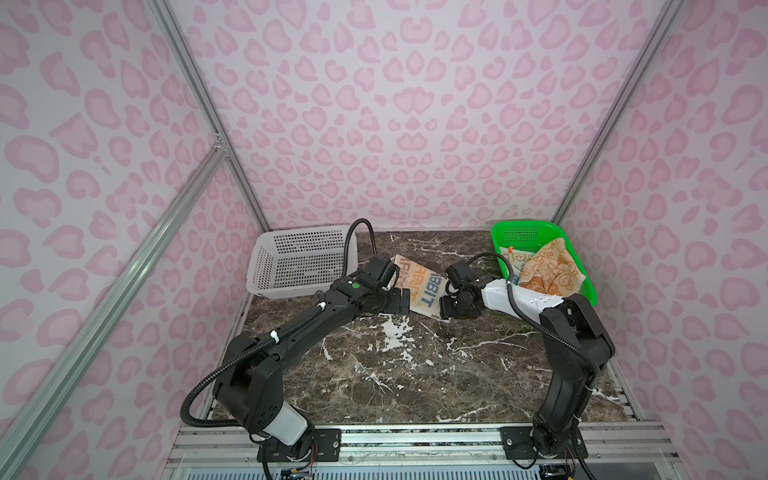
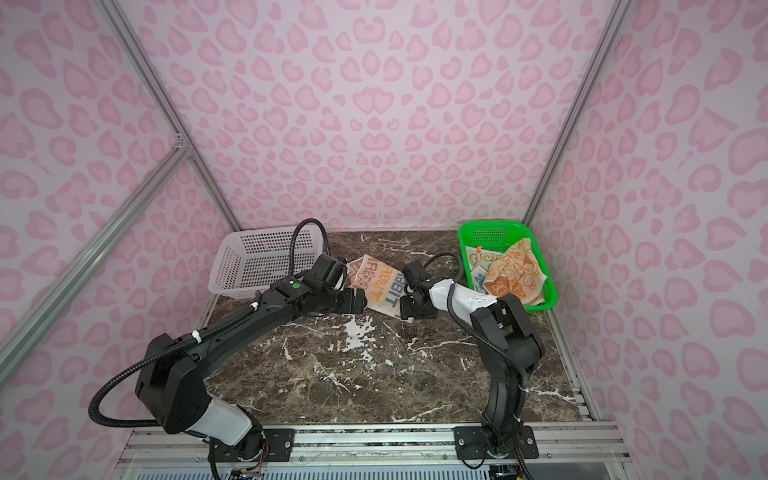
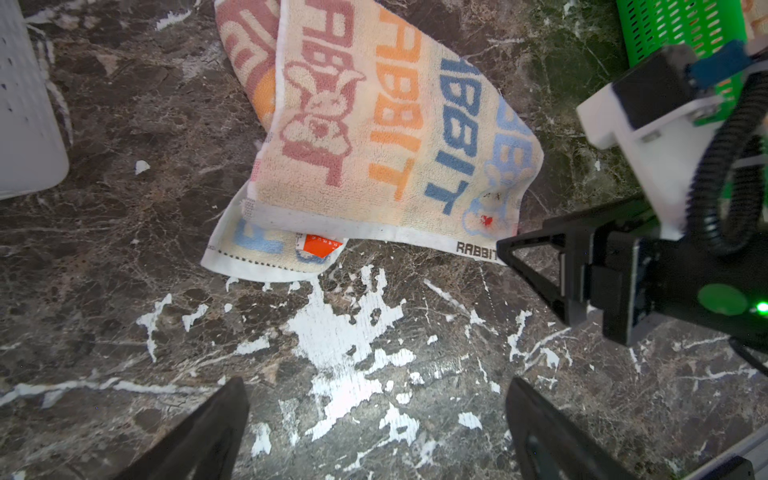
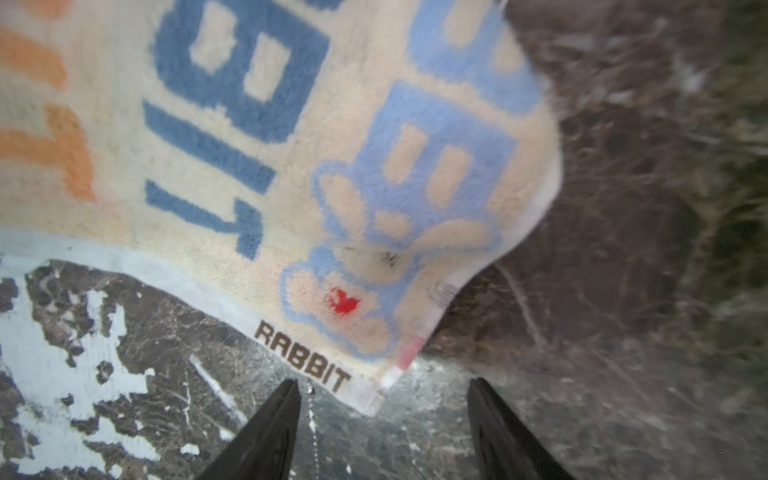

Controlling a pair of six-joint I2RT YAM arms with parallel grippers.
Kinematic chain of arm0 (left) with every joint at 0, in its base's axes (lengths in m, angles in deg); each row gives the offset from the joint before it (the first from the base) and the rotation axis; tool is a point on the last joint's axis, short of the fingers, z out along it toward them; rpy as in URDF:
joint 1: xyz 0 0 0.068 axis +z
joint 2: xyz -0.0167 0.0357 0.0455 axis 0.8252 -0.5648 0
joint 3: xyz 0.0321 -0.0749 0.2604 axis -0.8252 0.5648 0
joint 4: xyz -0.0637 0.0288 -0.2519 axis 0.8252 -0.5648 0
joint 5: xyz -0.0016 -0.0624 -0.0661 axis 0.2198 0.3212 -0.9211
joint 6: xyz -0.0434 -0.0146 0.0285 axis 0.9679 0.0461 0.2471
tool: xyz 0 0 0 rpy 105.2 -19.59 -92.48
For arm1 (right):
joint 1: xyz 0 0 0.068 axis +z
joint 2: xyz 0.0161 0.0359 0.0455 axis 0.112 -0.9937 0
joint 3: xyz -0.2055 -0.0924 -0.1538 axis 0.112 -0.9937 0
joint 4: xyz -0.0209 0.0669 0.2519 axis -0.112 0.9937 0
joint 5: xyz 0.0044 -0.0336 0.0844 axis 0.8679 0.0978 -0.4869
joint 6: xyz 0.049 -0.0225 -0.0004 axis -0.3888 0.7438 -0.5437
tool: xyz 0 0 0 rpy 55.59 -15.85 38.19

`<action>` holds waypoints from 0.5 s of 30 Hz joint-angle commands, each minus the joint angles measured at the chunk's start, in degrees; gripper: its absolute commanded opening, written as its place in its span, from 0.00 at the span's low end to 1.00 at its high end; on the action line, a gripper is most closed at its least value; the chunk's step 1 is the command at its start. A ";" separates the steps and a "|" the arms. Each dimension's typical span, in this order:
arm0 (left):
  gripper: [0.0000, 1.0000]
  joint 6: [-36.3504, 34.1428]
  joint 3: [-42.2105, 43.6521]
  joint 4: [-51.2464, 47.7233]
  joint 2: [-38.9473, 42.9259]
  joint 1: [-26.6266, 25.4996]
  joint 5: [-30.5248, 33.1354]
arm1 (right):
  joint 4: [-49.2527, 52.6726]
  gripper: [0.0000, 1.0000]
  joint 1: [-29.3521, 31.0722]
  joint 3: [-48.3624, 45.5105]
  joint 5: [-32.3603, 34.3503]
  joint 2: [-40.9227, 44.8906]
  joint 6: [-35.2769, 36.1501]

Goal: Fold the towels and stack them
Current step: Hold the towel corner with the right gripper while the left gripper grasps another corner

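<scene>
1. Three towels are in play. The cream RABBIT towel lies on the counter between my two arms, loosely doubled over with one layer askew. The orange bunny towel and a paler bunny-print towel sit heaped in the green basket at the far right.
2. My left end effector hovers well above the counter by the cream towel's near left edge, fingers spread wide and holding nothing. I judge it is placed there to take that side of the cloth.
3. My right end effector sits at the near right corner, the one with the small RABBIT label. Its fingers stand apart and the corner lies just ahead of the tips, not between them, so nothing is pinched.
4. An arm at each side makes sense to me: limp terry needs two corners caught to be pulled flat before a clean fold.
5. The white basket at the far left holds no towel that I can see. I guess the stack may go there.
6. By my reading the task is early, as no towel is neatly folded yet.
</scene>
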 commanded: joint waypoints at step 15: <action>0.98 -0.19 1.09 -0.63 0.81 0.83 0.70 | 6.24 0.25 2.36 1.73 6.16 -6.01 -0.51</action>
